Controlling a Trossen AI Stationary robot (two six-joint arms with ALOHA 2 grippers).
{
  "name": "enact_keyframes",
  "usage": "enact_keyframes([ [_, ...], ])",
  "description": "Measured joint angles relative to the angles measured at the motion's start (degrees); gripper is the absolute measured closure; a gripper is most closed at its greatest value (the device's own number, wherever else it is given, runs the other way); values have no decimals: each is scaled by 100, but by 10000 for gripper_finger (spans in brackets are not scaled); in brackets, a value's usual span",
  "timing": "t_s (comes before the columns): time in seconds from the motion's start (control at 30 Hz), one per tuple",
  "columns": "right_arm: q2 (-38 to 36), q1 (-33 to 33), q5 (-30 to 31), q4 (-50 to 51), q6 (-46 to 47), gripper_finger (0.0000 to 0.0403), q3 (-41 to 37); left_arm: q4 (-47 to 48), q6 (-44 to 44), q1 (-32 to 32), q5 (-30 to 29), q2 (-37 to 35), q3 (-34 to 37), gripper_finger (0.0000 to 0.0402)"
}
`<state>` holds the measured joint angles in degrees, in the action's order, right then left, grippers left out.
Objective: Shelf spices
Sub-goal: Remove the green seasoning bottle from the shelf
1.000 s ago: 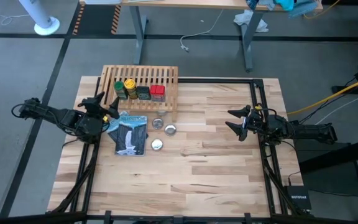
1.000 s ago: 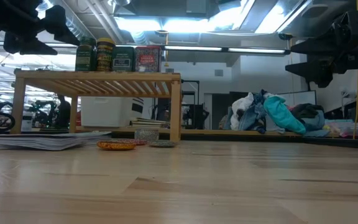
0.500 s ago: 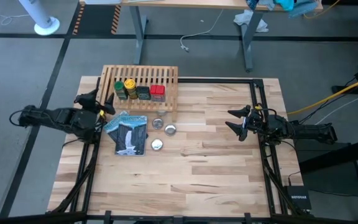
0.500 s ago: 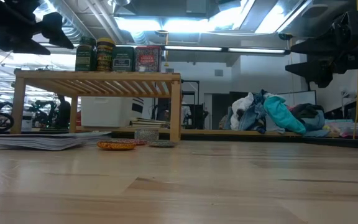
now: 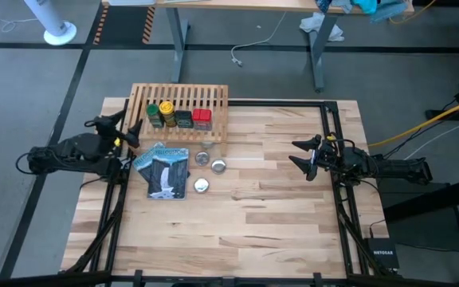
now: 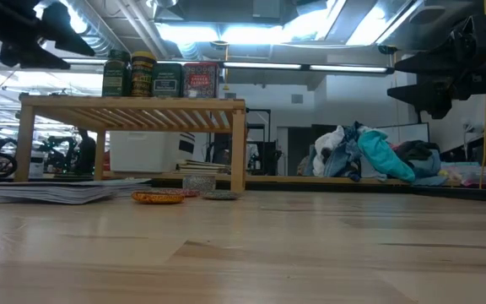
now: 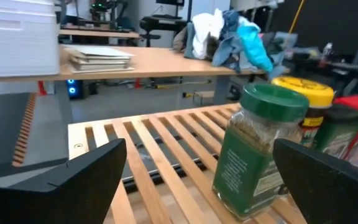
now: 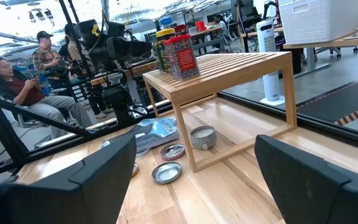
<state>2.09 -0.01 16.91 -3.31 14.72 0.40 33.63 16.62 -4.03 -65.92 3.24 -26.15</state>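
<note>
1. Four spice containers are seen in a row on top of the low light-wood slatted shelf (image 5: 180,104): a round green-capped glass jar (image 5: 154,115), a round yellow-capped jar (image 5: 167,112), a black boxy tin (image 5: 184,119) and a red boxy tin (image 5: 202,119).
2. The shelf is placed at the far edge of the butcher-block bench (image 5: 277,199), its parallel bars resting on plain square legs.
3. A flat blue-and-white packet (image 5: 166,169) and three small silvery round tins (image 5: 210,163) are laid on the bench beside the shelf.
4. Dried herbs inside the green-capped jar are shown only by the left wrist view.
5. Seated people (image 8: 23,87) beyond the bench are shown only by the right wrist view.
6. The left gripper (image 5: 114,131) is held with fingers wide apart and empty near the shelf's left end; since the earlier frame it has been drawn back from the packet.
7. The right gripper (image 5: 301,154) is unchanged at the bench's right side, fingers apart and empty.
</note>
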Motion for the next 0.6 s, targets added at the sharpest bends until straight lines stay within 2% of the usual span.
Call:
enact_keyframes([
  [0.3,0,0,0,0,0,68,0,-302,-560,39,994,-148,46,2],
  [0.47,0,0,0,0,-1,68,1,-374,-699,39,1343,-148,46,2],
  [0.6,0,0,-1,0,-1,68,1,-732,-964,39,2022,-146,46,2],
])
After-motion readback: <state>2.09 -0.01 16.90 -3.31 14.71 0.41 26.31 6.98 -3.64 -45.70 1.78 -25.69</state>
